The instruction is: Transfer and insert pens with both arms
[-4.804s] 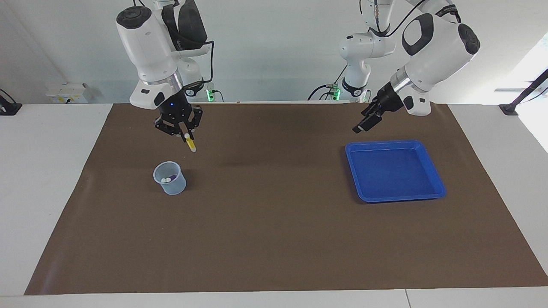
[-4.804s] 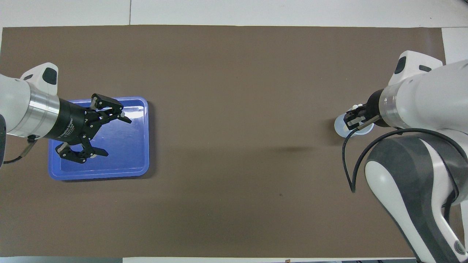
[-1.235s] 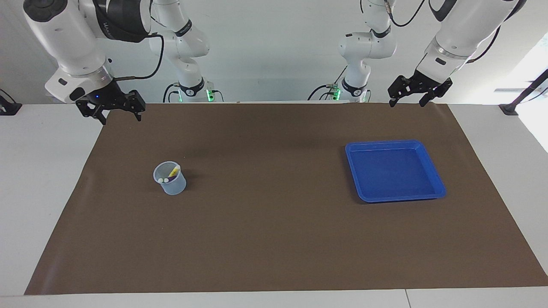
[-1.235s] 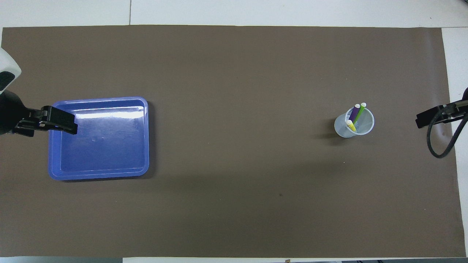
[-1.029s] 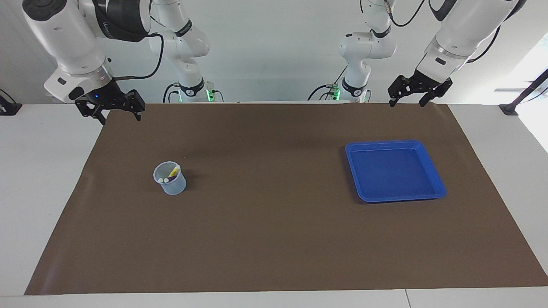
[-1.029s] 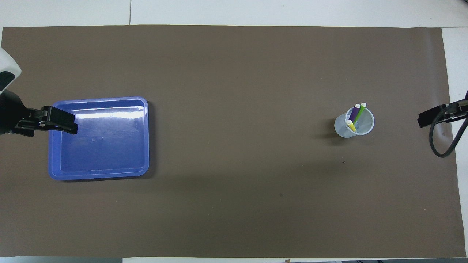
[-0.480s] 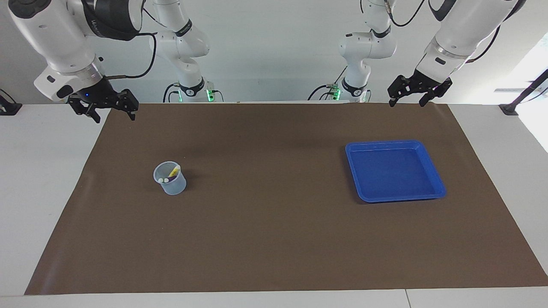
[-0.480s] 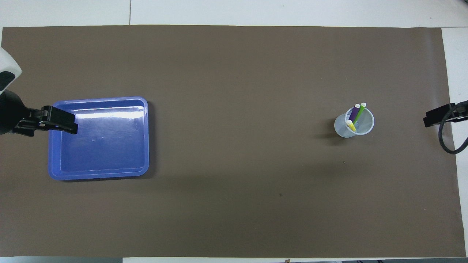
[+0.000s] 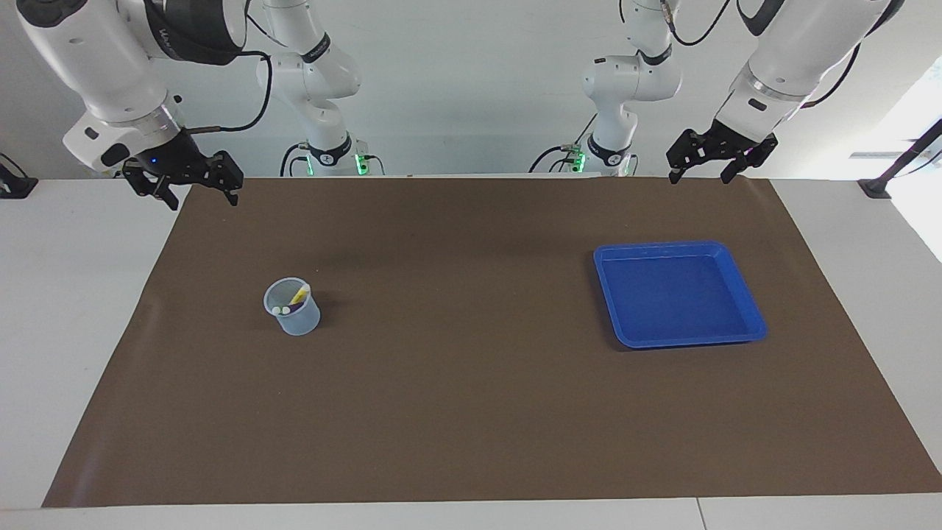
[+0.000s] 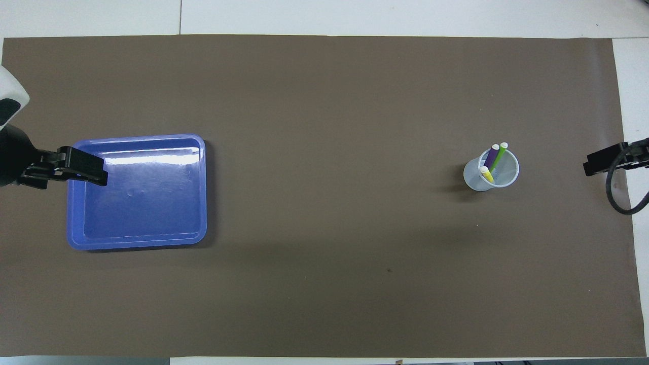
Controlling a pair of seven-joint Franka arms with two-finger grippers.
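- The right end effector (image 9: 193, 185) is hanging in the air over the middle of the brown mat's side edge at the right arm's end of the table (image 9: 66, 309); its fingers are standing spread apart and are gripping nothing.
- The clear cup (image 9: 292, 307) is standing upright on the mat toward the right arm's end of the table, well apart from both end effectors.
- The yellow pen (image 10: 487, 174) is sitting in the cup with its pale tip up, and its long axis is leaning steeply rather than standing straight.
- The purple pen (image 10: 492, 155) is sitting in the same cup, tip up, its long axis slanting up and away from the robots.
- The green pen (image 10: 499, 155) is resting just beside the purple one, running nearly parallel to it, its pale tip rising above the rim.
- The blue tray (image 9: 751, 313) is lying flat on the mat toward the left arm's end of the table.
- The left end effector (image 9: 712, 165) is hanging over the tray's outer side, above and apart from the tray; its fingers are splayed wide, released.
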